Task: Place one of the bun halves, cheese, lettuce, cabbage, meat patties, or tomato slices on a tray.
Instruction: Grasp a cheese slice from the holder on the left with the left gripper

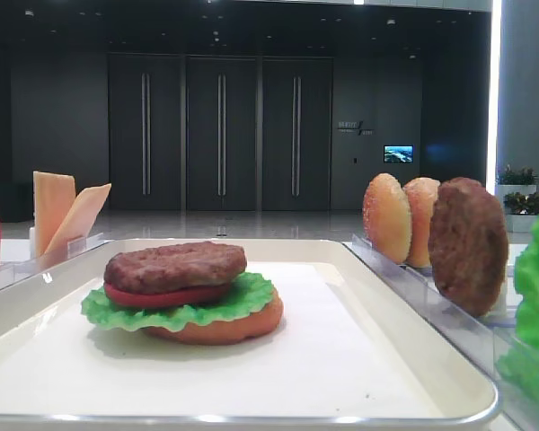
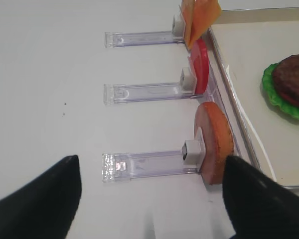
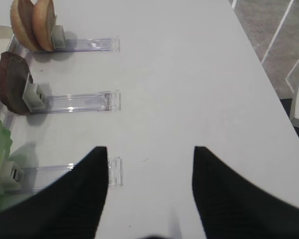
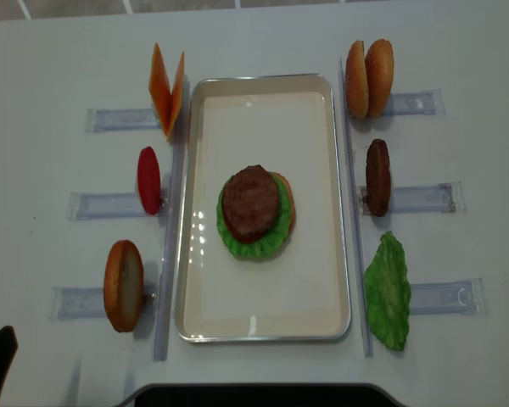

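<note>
Left side of the desk (image 4: 59, 76): my left gripper (image 2: 149, 199) hangs wide and empty over the racks. The cheese (image 4: 166, 89) stands on edge in the far rack, two thin slices leaning apart. I judge it light, flexible and smooth; pinch one slice near its top edge. Centre: the tray (image 4: 263, 326) holds bun, lettuce, tomato and patty stacked. Right: my right gripper (image 3: 149, 194) also stands wide, holding nothing.
</note>
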### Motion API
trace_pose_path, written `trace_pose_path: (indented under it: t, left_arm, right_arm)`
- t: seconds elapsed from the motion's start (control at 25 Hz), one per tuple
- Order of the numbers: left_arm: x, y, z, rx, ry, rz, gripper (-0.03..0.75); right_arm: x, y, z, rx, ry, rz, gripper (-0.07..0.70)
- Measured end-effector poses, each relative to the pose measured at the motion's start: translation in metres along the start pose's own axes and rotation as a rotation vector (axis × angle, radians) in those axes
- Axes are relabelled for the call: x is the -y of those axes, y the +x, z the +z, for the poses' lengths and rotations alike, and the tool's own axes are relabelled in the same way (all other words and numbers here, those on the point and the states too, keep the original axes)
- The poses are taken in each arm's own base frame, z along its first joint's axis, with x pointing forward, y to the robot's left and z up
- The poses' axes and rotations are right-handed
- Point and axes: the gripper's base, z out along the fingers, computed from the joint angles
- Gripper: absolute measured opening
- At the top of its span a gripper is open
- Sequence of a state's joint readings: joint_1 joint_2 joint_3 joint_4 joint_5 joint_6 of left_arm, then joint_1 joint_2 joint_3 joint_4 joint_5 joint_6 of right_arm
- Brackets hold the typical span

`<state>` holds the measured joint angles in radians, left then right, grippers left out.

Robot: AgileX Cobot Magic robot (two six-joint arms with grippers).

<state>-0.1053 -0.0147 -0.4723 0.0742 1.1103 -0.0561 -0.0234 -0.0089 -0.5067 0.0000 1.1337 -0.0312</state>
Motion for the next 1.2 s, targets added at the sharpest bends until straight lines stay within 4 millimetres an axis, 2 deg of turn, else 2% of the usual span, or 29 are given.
trace_pose_path:
  t: [1.2]
  left_arm:
    - [-0.0004, 0.0000, 0.0000, 0.000, -0.004, 0.002, 0.692]
  right_arm:
    - [0.0000, 0.0000, 0.0000, 0.000, 0.000, 0.000, 0.363]
